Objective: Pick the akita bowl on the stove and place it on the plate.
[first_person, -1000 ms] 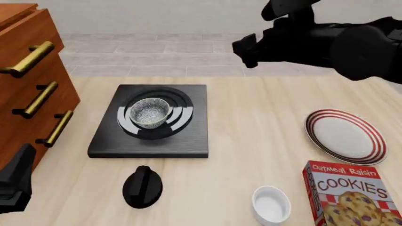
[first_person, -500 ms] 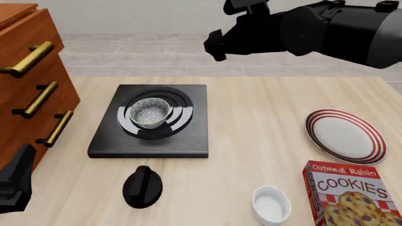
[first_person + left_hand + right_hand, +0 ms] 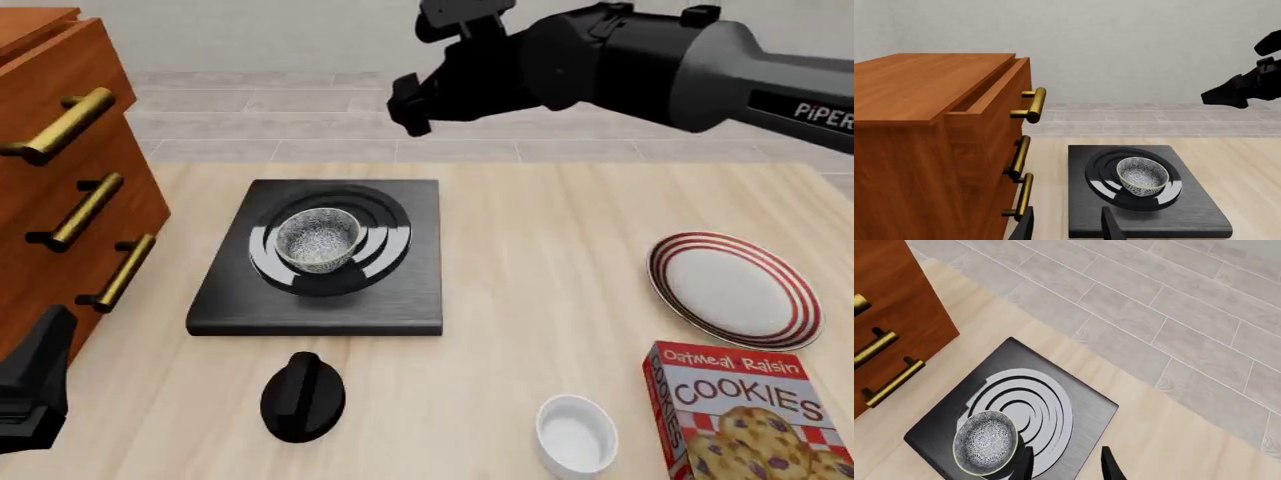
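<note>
The bowl is seated on the burner rings of the stove, left of centre on the table. The plate is seen only in the front view, well apart at the right, with a cookie box and ramekin nearer. The right gripper is held high beyond the stove's far edge; its fingertips are parted and empty in its wrist view. The left gripper is likewise spread and empty, beside the drawers.
</note>
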